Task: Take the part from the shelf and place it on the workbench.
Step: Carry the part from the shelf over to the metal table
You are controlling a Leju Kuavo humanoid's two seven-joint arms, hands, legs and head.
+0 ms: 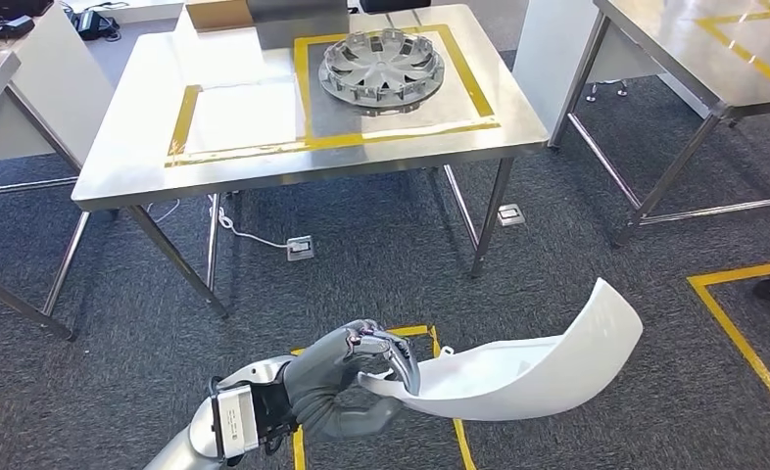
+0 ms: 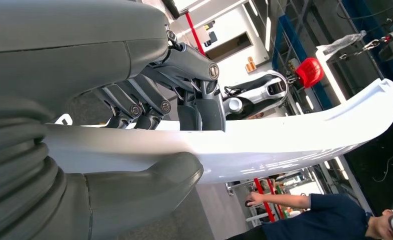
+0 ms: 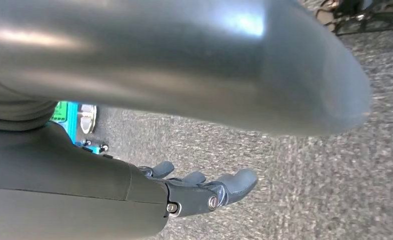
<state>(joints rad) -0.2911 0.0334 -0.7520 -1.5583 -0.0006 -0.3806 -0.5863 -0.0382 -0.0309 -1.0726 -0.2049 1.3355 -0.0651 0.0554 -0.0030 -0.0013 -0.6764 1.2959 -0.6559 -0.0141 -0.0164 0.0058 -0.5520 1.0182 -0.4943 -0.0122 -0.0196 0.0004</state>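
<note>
One curved white part (image 1: 518,367) sits in your robot's left hand (image 1: 357,377), low and near in the head view. You see the grey thumb under the part's near end and the darker fingers (image 1: 393,354) hooked over its edge, so the hand is grasping it. From the hand the part sweeps right and rises to a rounded tip, held in the air above the grey carpet (image 1: 381,255). Yellow tape lines (image 1: 739,328) mark the floor near it. Farther off stands a steel workbench (image 1: 264,166) with yellow tape rectangles on its top. Inside the right rectangle lies a round silver wheel cover (image 1: 382,69), well apart from the held part. A second steel table (image 1: 695,49) stands at the far right.

Your left wrist view shows the same grasp from close behind. The thick thumb (image 2: 149,180) presses one face of the white part (image 2: 284,137) and the dark fingers (image 2: 194,107) clamp the other face. The part runs away from the hand to a lipped end. Beyond it you see a person in a dark blue top (image 2: 329,220) with one arm stretched out, and a red object (image 2: 309,71) hanging farther back.

Your right wrist view shows the right hand (image 3: 199,190) over the grey carpet, fingers stretched out and a little apart, grasping nothing
</note>
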